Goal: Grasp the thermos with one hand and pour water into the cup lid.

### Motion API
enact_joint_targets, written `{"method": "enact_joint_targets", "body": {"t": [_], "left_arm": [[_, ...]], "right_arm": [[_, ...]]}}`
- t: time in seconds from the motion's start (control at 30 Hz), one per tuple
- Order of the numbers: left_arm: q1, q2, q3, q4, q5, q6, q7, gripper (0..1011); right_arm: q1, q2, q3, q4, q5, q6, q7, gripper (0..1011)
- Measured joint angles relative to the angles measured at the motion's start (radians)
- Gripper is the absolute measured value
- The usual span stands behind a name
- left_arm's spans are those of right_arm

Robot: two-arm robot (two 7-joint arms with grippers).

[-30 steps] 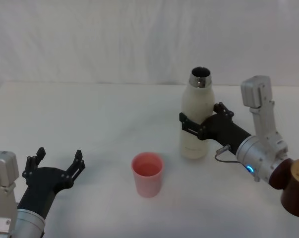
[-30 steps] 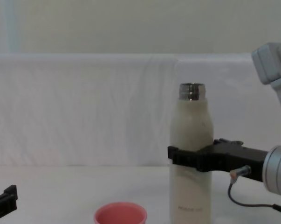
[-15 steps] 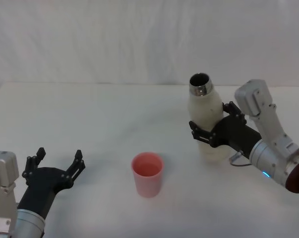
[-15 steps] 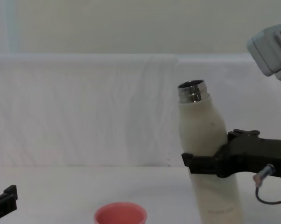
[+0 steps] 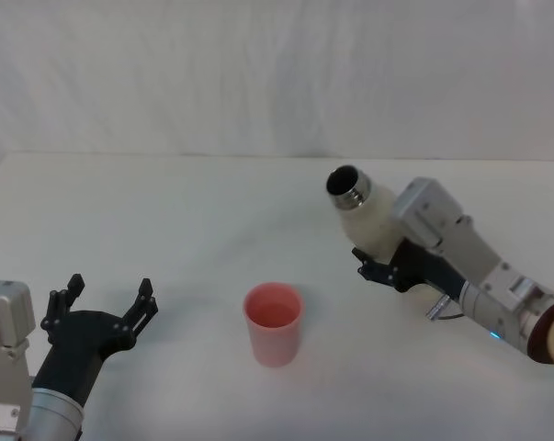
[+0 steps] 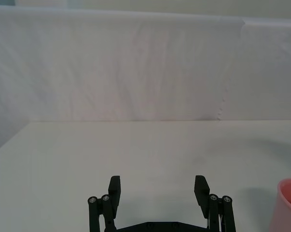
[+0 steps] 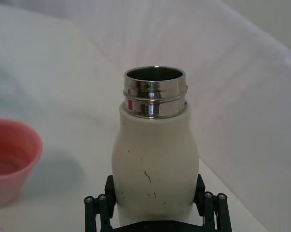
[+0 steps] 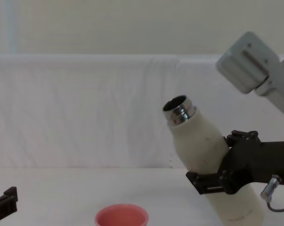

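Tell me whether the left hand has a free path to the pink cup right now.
Probably yes. The left hand hovers open above the table, with bare tabletop between it and the cup. The right hand holds the tilted thermos off to the cup's far side, apart from that path.

white table (image 5: 166, 230) | white cloth backdrop (image 5: 258, 73), seemingly wrinkled, behind table

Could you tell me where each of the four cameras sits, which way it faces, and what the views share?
Head: high, looking down at the table; both arms show, right gripper clamping the tilted thermos, cup lid centre.
Chest: low, facing forward; thermos side-on, left gripper tip at the lower left.
Left wrist: behind the open left gripper, facing the backdrop.
Right wrist: along the thermos toward its steel neck.
Shared: the cup lid appears in all four.
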Motion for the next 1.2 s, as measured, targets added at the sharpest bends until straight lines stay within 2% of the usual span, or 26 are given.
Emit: {"method": "enact_joint_targets", "body": {"t": [0.27, 0.33, 0.4, 0.47, 0.83, 1.0, 1.2], "left_arm": [[0.0, 0.0, 0.0, 0.0, 0.0, 0.0, 0.0, 1001], [0.0, 0.0, 0.0, 0.0, 0.0, 0.0, 0.0, 1001], [0.0, 0.0, 0.0, 0.0, 0.0, 0.0, 0.0, 1001], [0.0, 0.0, 0.0, 0.0, 0.0, 0.0, 0.0, 1001], [0.0, 0.0, 0.0, 0.0, 0.0, 0.0, 0.0, 1001], [0.0, 0.0, 0.0, 0.0, 0.0, 0.0, 0.0, 1001], [0.0, 0.0, 0.0, 0.0, 0.0, 0.0, 0.0, 1001]], "right_arm": [[0.035, 0.017, -0.072, -0.004, -0.132, 0.043, 0.019, 956], [0.049, 0.021, -0.098, -0.003, -0.181, 0.06, 0.026, 956], [0.052, 0.022, -0.104, -0.003, -0.192, 0.064, 0.028, 956], [0.063, 0.024, -0.126, 0.0, -0.234, 0.078, 0.038, 956], [0.105, 0.031, -0.2, 0.013, -0.382, 0.121, 0.078, 956], [0.112, 0.03, -0.212, 0.016, -0.422, 0.127, 0.092, 956], [0.111, 0.023, -0.206, 0.017, -0.447, 0.125, 0.097, 956]]}}
